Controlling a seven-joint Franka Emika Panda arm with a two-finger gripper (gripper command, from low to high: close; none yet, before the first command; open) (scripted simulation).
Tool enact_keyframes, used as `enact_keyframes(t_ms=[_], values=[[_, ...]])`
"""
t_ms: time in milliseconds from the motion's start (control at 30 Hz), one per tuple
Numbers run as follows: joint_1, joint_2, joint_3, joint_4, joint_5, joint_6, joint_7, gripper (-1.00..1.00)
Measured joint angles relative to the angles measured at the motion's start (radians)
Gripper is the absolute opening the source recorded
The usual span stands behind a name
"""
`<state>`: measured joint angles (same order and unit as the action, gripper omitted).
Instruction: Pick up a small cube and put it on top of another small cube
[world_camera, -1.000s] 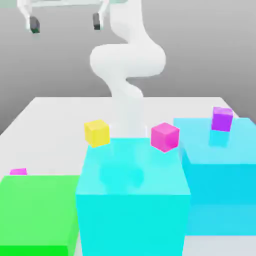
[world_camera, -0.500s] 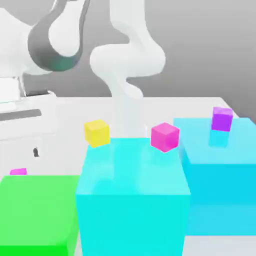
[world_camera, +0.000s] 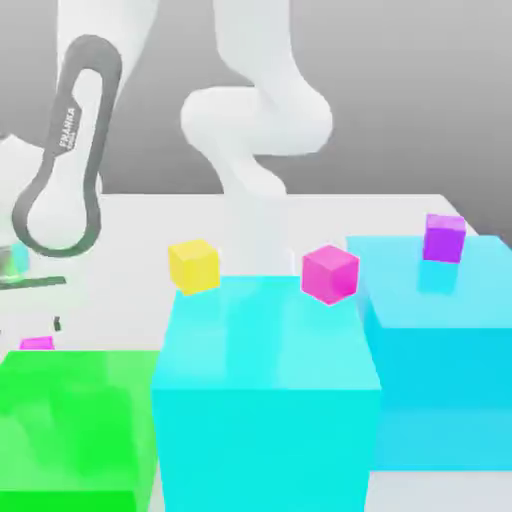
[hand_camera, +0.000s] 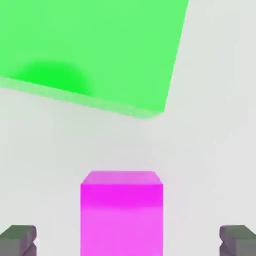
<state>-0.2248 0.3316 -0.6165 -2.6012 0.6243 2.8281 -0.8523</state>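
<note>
Gripper (hand_camera: 128, 242) is wide open with nothing held, fingertips (hand_camera: 19, 239) spread either side of the small cube (hand_camera: 122, 212), which sits on the table (world_camera: 130, 285) just behind the green block (world_camera: 75, 425) at the exterior view's left. You're lined up above it, so drop straight down; the yellow cube (world_camera: 194, 265) waits to the right, on the cyan block (world_camera: 265, 380). Arm link (world_camera: 68, 150) reads FRANKA.
</note>
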Motion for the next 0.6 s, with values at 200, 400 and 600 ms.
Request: enact_keyframes(t_ms=[200, 400, 600], values=[[-0.118, 0.093, 0.148, 0.036, 0.152, 0.05, -0.118, -1.0], [-0.104, 0.084, 0.131, 0.033, 0.142, 0.042, -0.109, -1.0], [0.055, -0.047, -0.072, -0.019, -0.079, -0.027, 0.059, -1.0]])
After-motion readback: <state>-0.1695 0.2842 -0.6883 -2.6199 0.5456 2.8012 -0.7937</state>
